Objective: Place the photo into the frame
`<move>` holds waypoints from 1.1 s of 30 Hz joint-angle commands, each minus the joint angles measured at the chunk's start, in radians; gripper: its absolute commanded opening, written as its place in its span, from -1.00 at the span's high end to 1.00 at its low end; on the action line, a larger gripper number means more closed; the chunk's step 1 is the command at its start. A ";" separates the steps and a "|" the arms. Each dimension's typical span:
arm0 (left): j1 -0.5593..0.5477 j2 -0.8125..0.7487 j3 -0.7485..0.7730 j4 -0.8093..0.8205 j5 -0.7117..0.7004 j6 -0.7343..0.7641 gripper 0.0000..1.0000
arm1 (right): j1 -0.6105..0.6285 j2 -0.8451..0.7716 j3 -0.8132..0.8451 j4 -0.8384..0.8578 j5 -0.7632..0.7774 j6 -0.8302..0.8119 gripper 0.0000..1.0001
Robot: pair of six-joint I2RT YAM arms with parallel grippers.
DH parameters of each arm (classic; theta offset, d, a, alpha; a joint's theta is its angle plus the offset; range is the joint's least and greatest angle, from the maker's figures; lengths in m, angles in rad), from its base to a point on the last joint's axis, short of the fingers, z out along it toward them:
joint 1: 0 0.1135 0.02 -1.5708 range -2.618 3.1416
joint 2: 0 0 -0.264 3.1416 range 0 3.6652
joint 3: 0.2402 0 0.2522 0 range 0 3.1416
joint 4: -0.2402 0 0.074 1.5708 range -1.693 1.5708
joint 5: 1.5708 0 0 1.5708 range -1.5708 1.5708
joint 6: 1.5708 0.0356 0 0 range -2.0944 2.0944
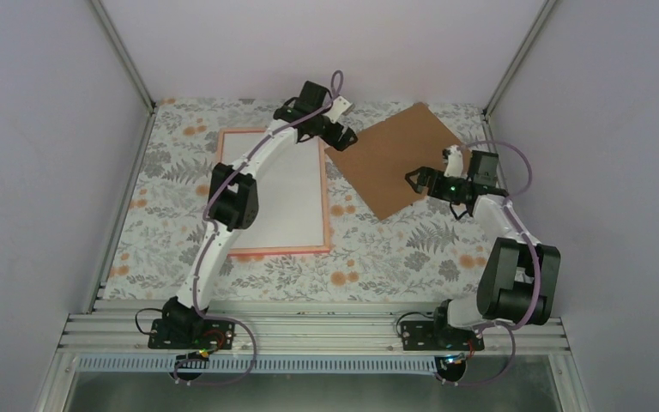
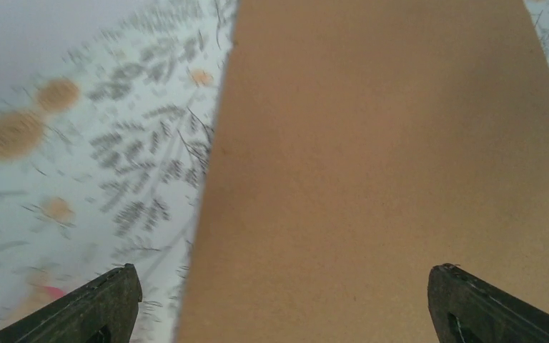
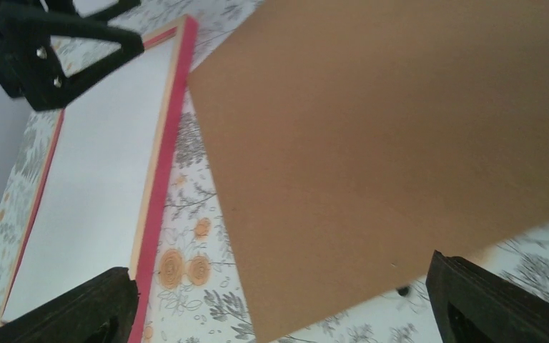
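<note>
Brown board (image 1: 390, 163) lying askew right of the frame (image 1: 279, 251); photo (image 1: 296, 197) resting white-side-up inside it. My left gripper (image 1: 343, 139) and right gripper (image 1: 418, 180) are hovering released; opposite-edge pinches are looking safest.

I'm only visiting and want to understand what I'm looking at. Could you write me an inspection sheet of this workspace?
Surface: floral cloth covering the table, lying flat.
Job's things: pink frame flat at the left, filled by a white sheet; whether that is the photo face down cannot be told.
Also part of the job: brown board lying askew to the right of the frame.
Hands: left hand open above the board's left corner; right hand open over the board's right side; neither holds anything.
Cables: purple cable looped along each arm.
Surroundings: plain pale walls; metal rail at the near edge.
</note>
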 commanded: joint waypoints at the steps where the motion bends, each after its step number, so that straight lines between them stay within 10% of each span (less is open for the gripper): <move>1: -0.033 0.046 0.019 0.027 -0.027 -0.169 -1.00 | -0.052 -0.024 -0.064 0.073 0.050 0.116 -1.00; 19: -0.080 0.193 0.050 0.042 -0.140 -0.199 -1.00 | -0.094 0.018 -0.106 0.070 0.204 0.169 -1.00; 33: -0.170 -0.170 -0.511 0.007 0.178 -0.143 -0.97 | -0.232 0.106 -0.047 -0.044 0.172 0.115 -1.00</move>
